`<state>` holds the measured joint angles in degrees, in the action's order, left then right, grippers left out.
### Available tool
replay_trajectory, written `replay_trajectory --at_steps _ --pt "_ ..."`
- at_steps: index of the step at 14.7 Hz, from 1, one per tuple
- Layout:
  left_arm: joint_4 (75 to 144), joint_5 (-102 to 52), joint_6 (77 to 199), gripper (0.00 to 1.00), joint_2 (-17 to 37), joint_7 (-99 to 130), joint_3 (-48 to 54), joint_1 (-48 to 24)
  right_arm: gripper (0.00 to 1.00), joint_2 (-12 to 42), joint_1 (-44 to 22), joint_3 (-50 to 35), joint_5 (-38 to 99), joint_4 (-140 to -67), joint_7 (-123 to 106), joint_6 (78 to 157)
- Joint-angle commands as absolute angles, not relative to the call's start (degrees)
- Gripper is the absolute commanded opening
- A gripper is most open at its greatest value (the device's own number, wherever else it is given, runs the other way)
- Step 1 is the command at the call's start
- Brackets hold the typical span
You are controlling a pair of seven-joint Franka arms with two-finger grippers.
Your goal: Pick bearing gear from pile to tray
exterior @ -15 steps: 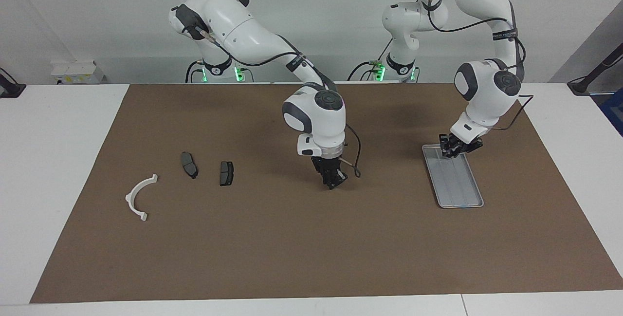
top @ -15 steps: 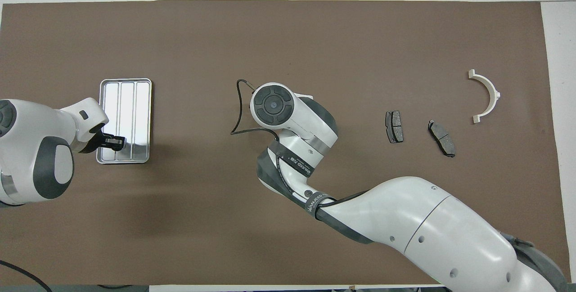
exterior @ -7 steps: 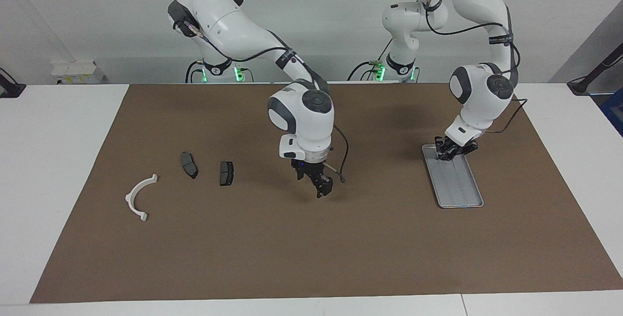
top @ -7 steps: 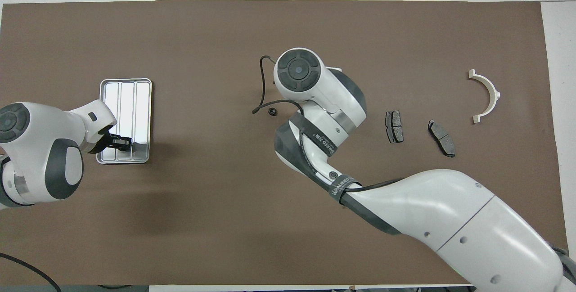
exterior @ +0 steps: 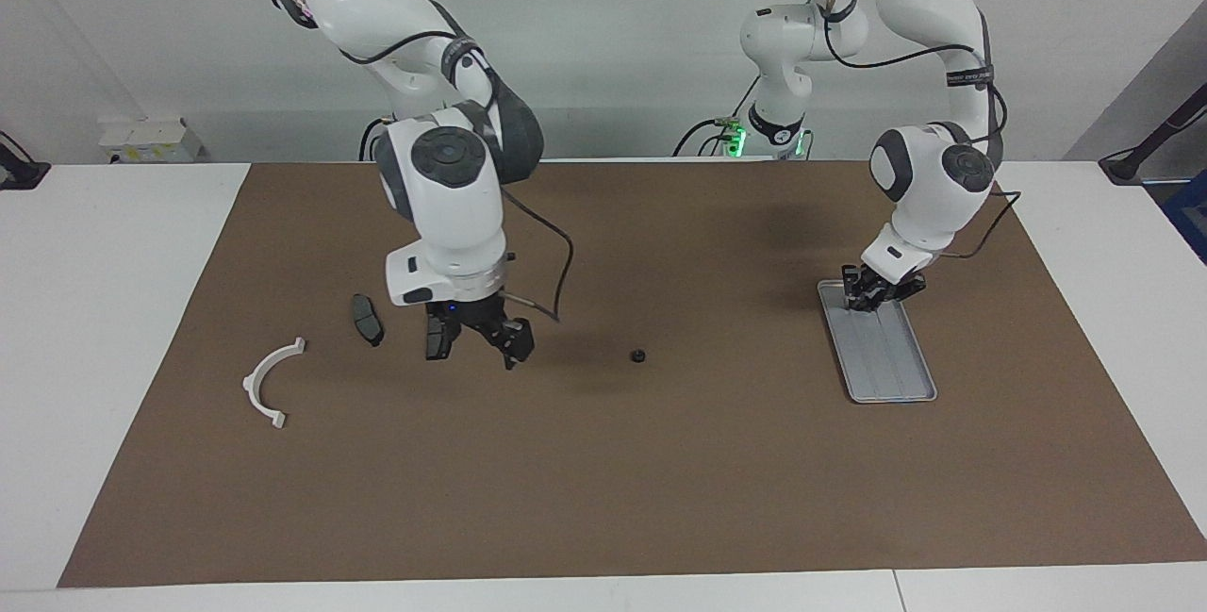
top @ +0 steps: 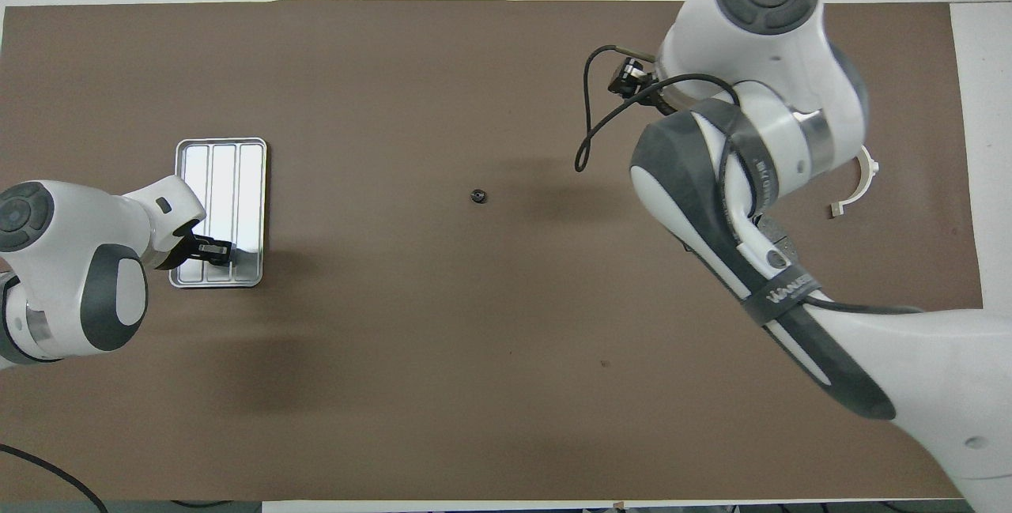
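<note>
Two robot arms at the table. One brown mat under everything. One silver tray. One small black round piece, alone mid-mat. Two dark grey brake pads: one in the open, one partly covered by an arm. One white half-ring bracket. Small parts total: four.

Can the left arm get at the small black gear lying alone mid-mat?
Probably yes. The small black gear sits in the open on the mat with nothing beside it, and the left gripper, low over the tray, has bare mat between them.
</note>
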<state>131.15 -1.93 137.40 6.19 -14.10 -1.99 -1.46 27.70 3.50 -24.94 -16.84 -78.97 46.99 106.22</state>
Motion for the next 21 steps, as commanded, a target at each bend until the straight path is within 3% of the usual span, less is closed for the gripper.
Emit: replay_trajectory --at_steps 1,5,7,9,12,15,17,20,21 --pt "130.4 -2.6 135.8 0.81 5.5 -13.1 -2.5 -3.9 1.0 25.6 10.6 -26.0 -14.9 -80.6 30.1 104.6" --pt "117.3 -2.5 122.2 0.81 6.8 6.7 -2.5 -14.0 1.0 24.2 15.8 -26.0 -14.9 -81.0 20.4 103.9" --pt "110.9 -2.2 118.6 0.95 8.7 16.7 -2.5 -19.6 1.0 23.6 16.4 -26.0 -14.9 -81.0 20.3 103.2" --pt "104.3 -2.3 115.2 0.97 11.3 23.8 -2.5 -24.2 1.0 23.5 16.6 -26.0 -14.9 -81.0 20.2 102.8" --pt "98.6 -2.5 114.9 0.98 14.1 30.4 -2.5 -29.4 1.0 23.3 16.6 -26.0 -14.9 -81.1 20.1 102.7" --pt "97.5 -2.0 115.4 0.98 17.2 35.8 -2.5 -34.4 1.0 20.8 15.7 -25.1 -13.0 -82.2 18.2 102.8" --pt "96.1 -1.1 117.0 0.98 21.4 38.5 -2.5 -36.3 1.0 18.7 11.1 -18.9 -10.1 -83.0 15.6 102.8" --pt "94.6 -0.6 120.4 0.98 25.7 39.8 -2.5 -36.7 1.0 16.2 -4.7 2.1 -0.2 -83.9 9.1 102.8" --pt "94.3 -0.6 121.1 0.97 26.0 39.8 -2.5 -36.7 1.0 15.4 -5.4 3.7 1.5 -84.8 6.8 102.8"
